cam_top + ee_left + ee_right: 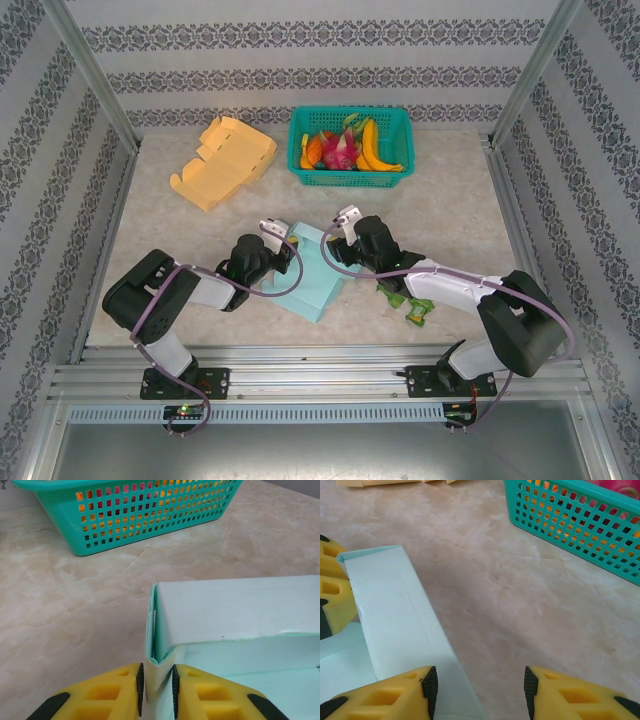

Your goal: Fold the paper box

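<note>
Left wrist: nearest us are the left gripper (157,690) fingers, drawn narrow, pads against both sides of the corner fold of the paper box (240,610). We read it as a pinch on that upright wall. The rest of the box runs off to this gripper's right, and the basket (150,520) sits well ahead of it.

Right wrist: the right gripper (477,692) is spread wide, with nothing gripped between the fingers. The box wall (390,610) lies to its left, its edge passing just under the left-hand finger, long axis pointing ahead and slightly left. The gap itself hangs mostly over bare table (520,605).

Top: the box (318,275) lies between the left gripper (285,255) and the right gripper (340,245), long axis roughly away from the bases. The left arm has the hold. We judge the right one must shift left to get a wall between its fingers.
</note>
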Available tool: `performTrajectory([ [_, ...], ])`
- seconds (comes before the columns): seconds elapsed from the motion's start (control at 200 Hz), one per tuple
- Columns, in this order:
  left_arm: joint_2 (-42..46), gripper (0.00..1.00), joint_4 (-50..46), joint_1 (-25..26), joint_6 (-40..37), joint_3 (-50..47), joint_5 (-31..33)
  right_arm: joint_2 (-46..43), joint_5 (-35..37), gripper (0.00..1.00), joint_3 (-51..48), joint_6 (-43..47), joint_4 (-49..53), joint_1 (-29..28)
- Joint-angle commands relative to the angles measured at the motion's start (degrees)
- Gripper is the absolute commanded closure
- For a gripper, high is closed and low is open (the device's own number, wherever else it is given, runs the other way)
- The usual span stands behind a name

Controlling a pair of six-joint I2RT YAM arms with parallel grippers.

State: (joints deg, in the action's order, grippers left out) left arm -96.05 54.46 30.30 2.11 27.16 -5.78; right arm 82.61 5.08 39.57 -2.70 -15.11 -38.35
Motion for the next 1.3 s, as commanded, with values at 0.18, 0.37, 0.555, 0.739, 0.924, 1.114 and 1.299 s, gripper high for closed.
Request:
performTrajectory([
  [0.18, -4.8, 0.81, 4.78, -0.51, 3.15, 3.29, -1.85, 2.4, -0.38, 0.5, 0.95, 0.15, 2.42, 0.65],
  [0.37, -8.72, 0.97, 6.71, 1.2, 3.78, 5.21, 4.83, 3.05, -0.17, 0.52, 0.99, -0.08, 2.45, 0.65],
  [0.555, -10.76, 1.0, 5.57, 3.38, 2.96, 6.75, 15.6, 2.5, 1.5, 0.53, 0.42, -0.49, 1.84, 0.71],
  [0.739, -11.71, 1.0, 5.14, 4.62, 1.17, 7.26, 21.07, 3.14, 2.53, 0.53, 0.07, -1.49, 1.25, 0.76],
  [0.924, -13.57, 1.0, 3.46, 5.02, -0.19, 8.47, 23.94, 3.81, 3.02, 0.54, -0.02, -2.39, 0.81, 0.79],
  [1.114, -14.72, 1.0, 4.79, 5.14, 0.18, 7.86, 23.11, 3.86, 2.29, 0.53, -0.03, -3.33, 0.49, 0.86],
  [1.299, -13.32, 1.0, 4.23, 5.29, 0.71, 7.06, 20.02, 0.3, 0.97, 0.51, 0.32, -4.05, 2.09, 0.81],
])
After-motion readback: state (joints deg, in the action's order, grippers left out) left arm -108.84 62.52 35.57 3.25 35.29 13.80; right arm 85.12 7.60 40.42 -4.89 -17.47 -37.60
